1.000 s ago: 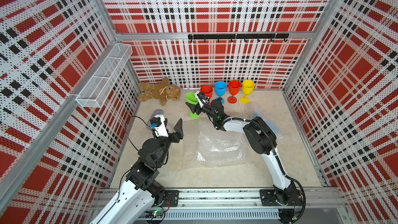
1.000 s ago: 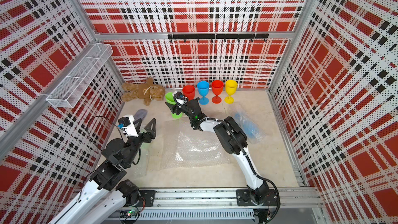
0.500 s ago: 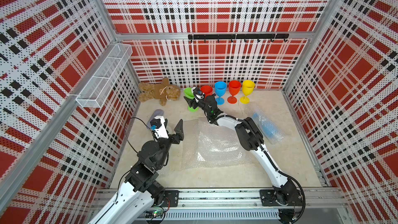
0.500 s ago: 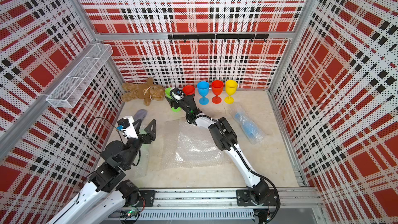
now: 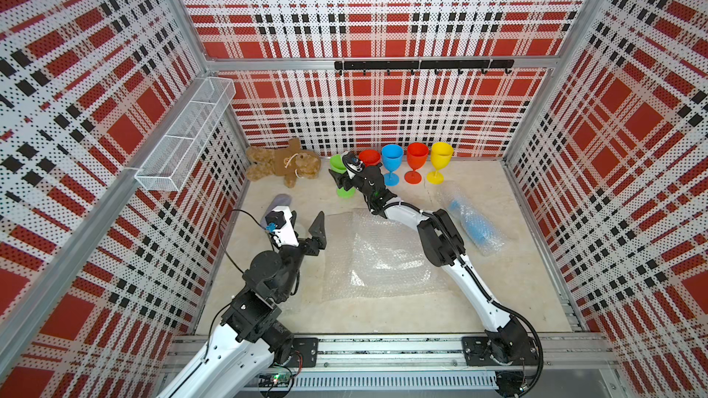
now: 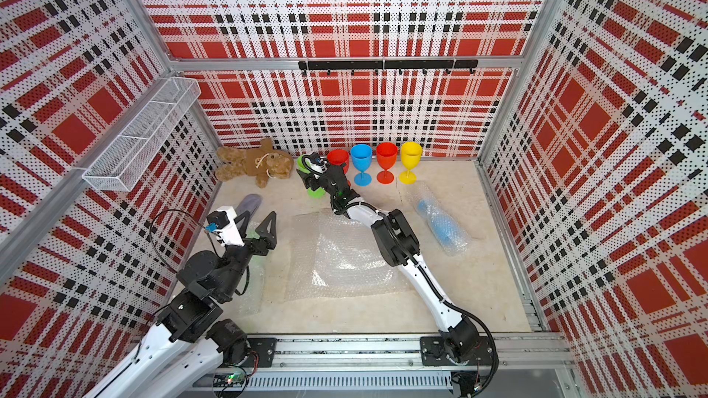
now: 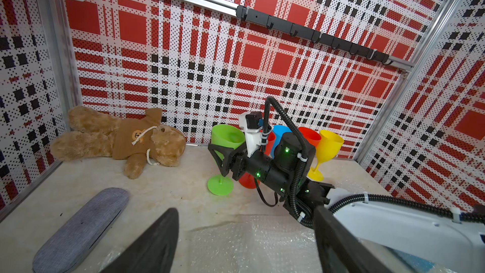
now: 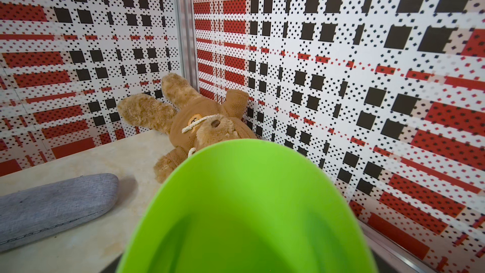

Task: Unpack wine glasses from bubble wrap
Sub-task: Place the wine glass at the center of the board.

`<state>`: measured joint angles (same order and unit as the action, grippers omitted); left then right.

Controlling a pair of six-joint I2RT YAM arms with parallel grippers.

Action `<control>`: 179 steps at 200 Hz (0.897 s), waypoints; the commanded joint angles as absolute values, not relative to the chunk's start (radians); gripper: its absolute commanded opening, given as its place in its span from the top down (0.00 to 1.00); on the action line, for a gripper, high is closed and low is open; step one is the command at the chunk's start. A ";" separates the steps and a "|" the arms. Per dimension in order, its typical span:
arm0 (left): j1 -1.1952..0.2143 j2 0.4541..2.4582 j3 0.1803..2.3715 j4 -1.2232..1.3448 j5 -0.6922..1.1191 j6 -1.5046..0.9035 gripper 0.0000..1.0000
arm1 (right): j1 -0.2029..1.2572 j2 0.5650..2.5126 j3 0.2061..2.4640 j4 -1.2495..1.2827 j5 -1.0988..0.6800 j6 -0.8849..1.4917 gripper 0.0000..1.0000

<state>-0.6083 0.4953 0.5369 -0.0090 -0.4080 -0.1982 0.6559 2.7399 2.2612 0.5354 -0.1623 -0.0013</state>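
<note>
A green wine glass [image 5: 337, 164] [image 7: 227, 137] stands on its foot at the left end of a back row of red [image 5: 369, 156], blue [image 5: 391, 162], red [image 5: 417, 158] and yellow [image 5: 440, 156] glasses. My right gripper [image 5: 344, 179] [image 6: 312, 181] straddles it around the bowl. The bowl [image 8: 246, 206] hides the jaws, so whether they still grip does not show. A blue glass [image 5: 471, 223] lies wrapped in bubble wrap at the right. My left gripper [image 5: 302, 227] [image 7: 246, 245] hangs open and empty over the left edge of a flat bubble wrap sheet [image 5: 379, 258].
A brown teddy bear [image 5: 283, 162] lies in the back left corner, close to the green glass. A grey pouch [image 5: 277, 202] lies by the left wall. More bubble wrap [image 6: 251, 285] lies under my left arm. A wire basket [image 5: 184, 139] hangs on the left wall.
My right arm has stretched further back, taking the green glass a little towards the back wall beside the first red one. My left arm has barely moved.
</note>
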 commanded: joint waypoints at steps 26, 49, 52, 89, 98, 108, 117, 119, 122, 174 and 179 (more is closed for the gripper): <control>-0.612 0.487 0.531 -0.003 -0.416 -0.190 0.18 | 0.655 2.758 2.286 0.534 -0.160 -0.007 0.15; -0.612 0.489 0.531 -0.005 -0.417 -0.191 0.17 | 0.654 2.757 2.286 0.534 -0.152 -0.005 0.13; -0.613 0.488 0.531 -0.005 -0.417 -0.192 0.17 | 0.654 2.757 2.286 0.535 -0.151 -0.003 0.13; -0.611 0.491 0.532 -0.006 -0.417 -0.192 0.17 | 0.654 2.756 2.285 0.535 -0.149 -0.004 0.11; -0.611 0.490 0.532 -0.005 -0.416 -0.192 0.17 | 0.655 2.756 2.284 0.537 -0.150 -0.003 0.10; -0.609 0.492 0.531 -0.005 -0.417 -0.190 0.16 | 0.653 2.752 2.276 0.550 -0.149 0.001 0.09; -0.608 0.494 0.531 -0.005 -0.417 -0.189 0.16 | 0.655 2.747 2.262 0.566 -0.149 0.006 0.09; -0.607 0.494 0.531 -0.005 -0.417 -0.189 0.16 | 0.654 2.744 2.260 0.569 -0.149 0.007 0.09; -0.607 0.494 0.531 -0.005 -0.417 -0.190 0.17 | 0.654 2.742 2.256 0.574 -0.149 0.008 0.08; -0.597 0.506 0.533 -0.006 -0.410 -0.189 0.16 | 0.655 2.658 2.188 0.654 -0.172 0.001 0.03; -0.593 0.508 0.533 -0.006 -0.410 -0.189 0.16 | 0.655 2.649 2.187 0.655 -0.174 -0.002 0.02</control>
<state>-0.6041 0.5011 0.5369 -0.0093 -0.4084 -0.1978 0.6559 2.7365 2.2047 0.5964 -0.1574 0.0154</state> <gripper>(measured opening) 0.836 0.970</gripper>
